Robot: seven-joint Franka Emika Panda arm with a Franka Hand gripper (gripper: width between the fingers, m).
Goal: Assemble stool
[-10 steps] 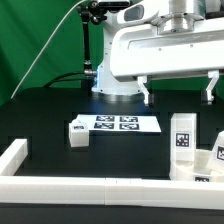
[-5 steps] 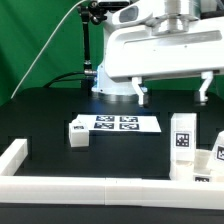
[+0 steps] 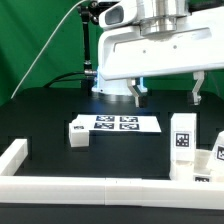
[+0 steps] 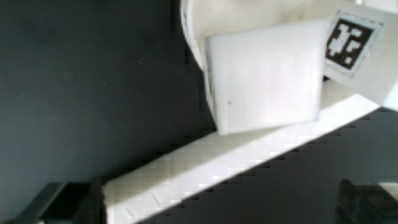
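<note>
Your pincer (image 3: pixel 167 96) hangs wide open over the counter (image 3: pixel 40 112); the stool parts (image 3: pixel 205 160) at the exterior view's right are cut off.

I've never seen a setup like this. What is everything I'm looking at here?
lying stool leg: one, white with a tag, beside the marker board on the exterior view's left
upright stool leg: one, white with a tag, on the exterior view's right
further stool parts: count unclear, white, bunched at the exterior view's right edge by the rail
marker board: one, white with black tags, flat mid-table
border rail: one, white, along the table's near edge and the exterior view's left
table: one, black
backdrop: one, green, behind
robot arm: one, white and grey, above the table
gripper: one, jaws wide apart, holding nothing
</note>
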